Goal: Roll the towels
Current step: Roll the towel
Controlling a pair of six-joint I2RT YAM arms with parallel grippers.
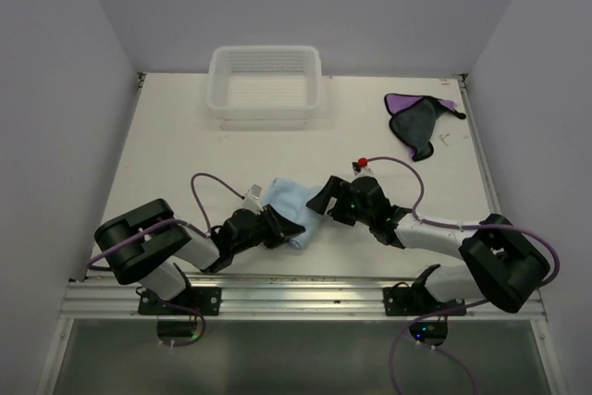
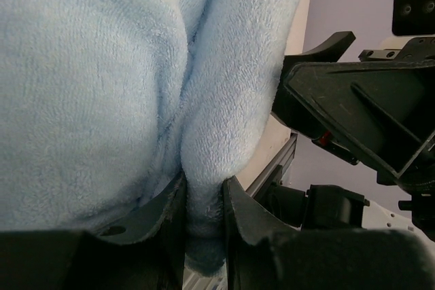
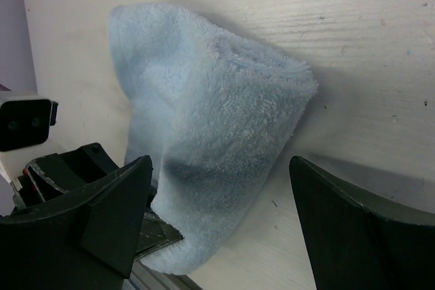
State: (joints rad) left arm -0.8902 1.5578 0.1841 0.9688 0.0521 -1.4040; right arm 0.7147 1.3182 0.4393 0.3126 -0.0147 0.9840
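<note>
The light blue towel (image 1: 294, 203) lies bunched near the table's front middle. My left gripper (image 1: 283, 231) is shut on a fold at its near edge; the left wrist view shows the cloth (image 2: 102, 86) pinched between the fingers (image 2: 239, 212). My right gripper (image 1: 326, 199) is open at the towel's right side. In the right wrist view the towel (image 3: 211, 140) sits between its spread fingers (image 3: 115, 202), not gripped. The purple towel with a dark grey side (image 1: 421, 120) lies crumpled at the back right.
A white basket (image 1: 265, 83) stands at the back middle. The table's front edge with a metal rail (image 1: 296, 295) runs just in front of the towel. Purple cables loop beside both arms.
</note>
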